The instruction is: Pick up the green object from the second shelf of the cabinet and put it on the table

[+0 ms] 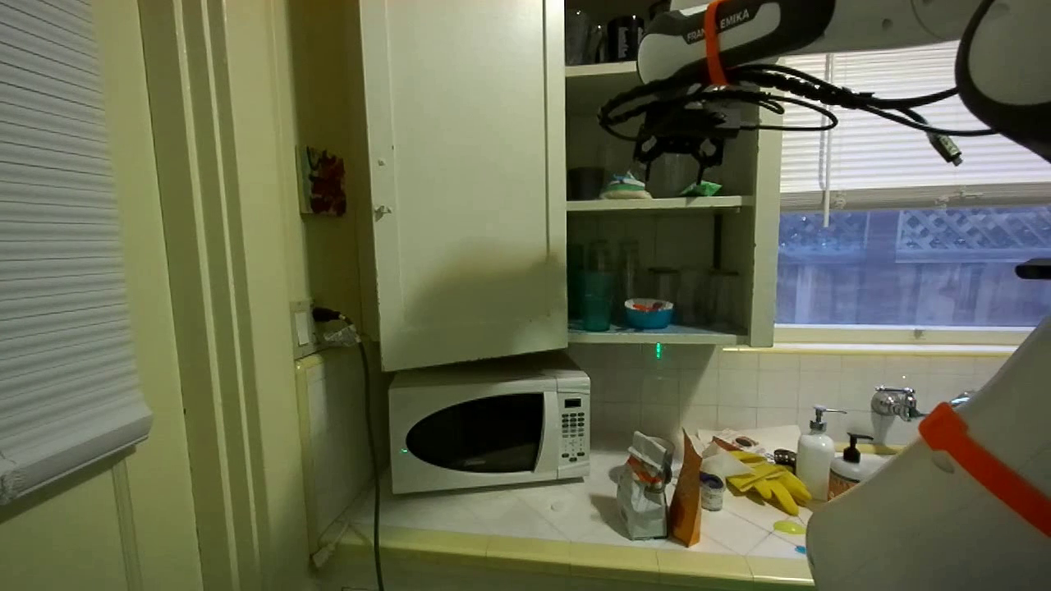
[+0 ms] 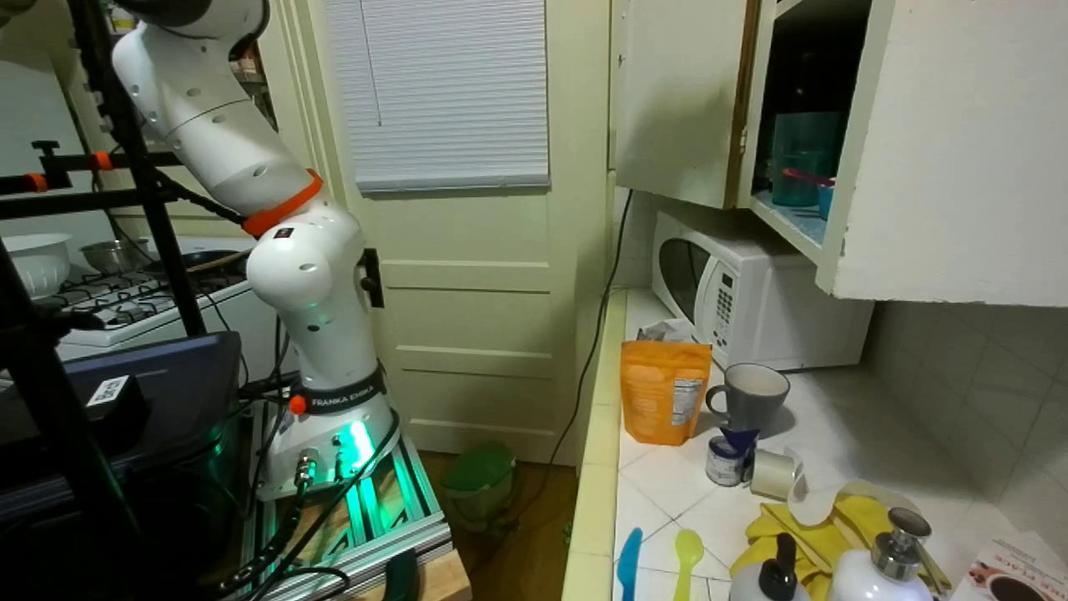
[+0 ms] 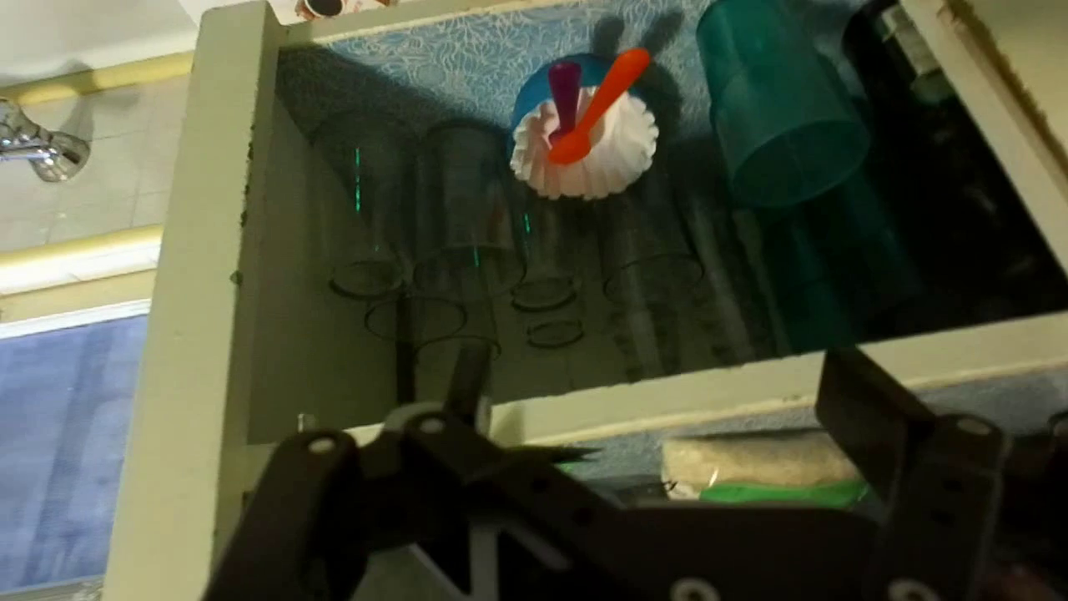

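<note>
A small bright-green piece [image 1: 702, 189] lies on the second shelf [image 1: 661, 203] of the white cabinet [image 1: 764, 254], near the front edge. A second item, a white-and-green packet [image 1: 626, 189], lies to its left. In the wrist view this packet [image 3: 763, 476] looks beige and green, and only a sliver of the green piece [image 3: 570, 466] shows behind a finger. My gripper [image 1: 675, 174] is open and empty just above the shelf, its fingertips around the gap between the two items. The wrist view also shows the gripper [image 3: 655, 388] spread wide. The countertop [image 1: 525, 515] is below.
The open cabinet door [image 1: 468, 180] stands at the left. The lower shelf holds a blue bowl [image 1: 649, 314], a teal cup [image 1: 597, 300] and glasses. A microwave [image 1: 490, 427], an orange pouch [image 2: 665, 392], a mug [image 2: 751, 401], yellow gloves [image 2: 801, 534] and bottles stand on the counter.
</note>
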Controlling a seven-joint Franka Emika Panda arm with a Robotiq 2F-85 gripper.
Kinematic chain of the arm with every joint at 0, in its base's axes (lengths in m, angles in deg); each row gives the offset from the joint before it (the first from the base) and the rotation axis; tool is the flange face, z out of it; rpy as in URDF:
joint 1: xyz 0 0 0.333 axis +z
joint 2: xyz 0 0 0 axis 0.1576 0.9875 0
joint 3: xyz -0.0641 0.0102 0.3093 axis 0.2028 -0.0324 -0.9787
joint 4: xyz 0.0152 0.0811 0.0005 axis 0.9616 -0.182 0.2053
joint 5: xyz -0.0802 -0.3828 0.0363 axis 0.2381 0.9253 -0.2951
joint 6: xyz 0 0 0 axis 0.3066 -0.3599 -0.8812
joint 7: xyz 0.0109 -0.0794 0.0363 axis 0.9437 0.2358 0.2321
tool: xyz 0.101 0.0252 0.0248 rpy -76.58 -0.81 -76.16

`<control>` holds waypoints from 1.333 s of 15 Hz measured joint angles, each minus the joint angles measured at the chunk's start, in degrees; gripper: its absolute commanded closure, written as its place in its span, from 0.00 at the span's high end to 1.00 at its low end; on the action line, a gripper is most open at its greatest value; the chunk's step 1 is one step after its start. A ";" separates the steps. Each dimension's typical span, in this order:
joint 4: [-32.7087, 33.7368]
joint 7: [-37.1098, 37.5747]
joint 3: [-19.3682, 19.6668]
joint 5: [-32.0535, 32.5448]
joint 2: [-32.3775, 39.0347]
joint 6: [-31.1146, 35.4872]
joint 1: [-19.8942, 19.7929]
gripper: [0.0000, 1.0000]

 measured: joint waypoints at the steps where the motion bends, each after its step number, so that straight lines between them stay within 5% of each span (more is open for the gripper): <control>1: 0.86 2.27 0.09 0.07 0.52 0.53 -0.82 1.00; 5: 2.17 7.50 -0.13 0.16 2.71 0.80 -2.24 1.00; 20: 4.07 47.60 1.89 4.01 7.38 14.10 -7.55 1.00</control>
